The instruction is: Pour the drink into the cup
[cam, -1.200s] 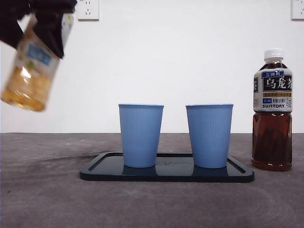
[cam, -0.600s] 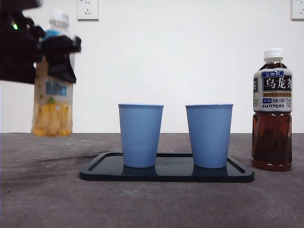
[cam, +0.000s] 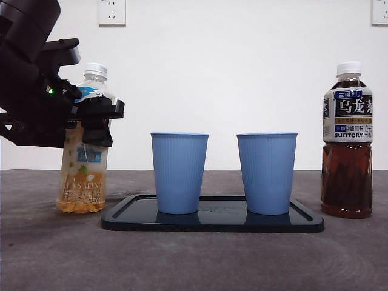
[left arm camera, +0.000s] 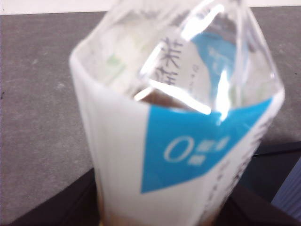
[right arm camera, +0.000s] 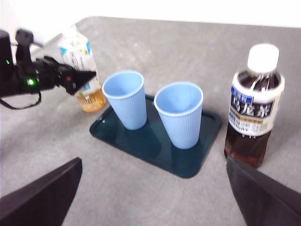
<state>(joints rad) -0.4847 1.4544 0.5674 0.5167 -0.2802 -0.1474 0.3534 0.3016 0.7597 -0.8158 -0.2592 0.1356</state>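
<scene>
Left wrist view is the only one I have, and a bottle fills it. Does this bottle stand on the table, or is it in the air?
Observer: The light tea bottle stands upright on the table, the left gripper clamped on it.
Operator: Is its cap on?
Observer: Yes, a white cap is on top.
Operator: How many cups are there?
Observer: Two blue cups stand on a dark tray beside the bottle.
Operator: Where is the other arm?
Observer: The right gripper hovers open, with a dark tea bottle nearby.
</scene>
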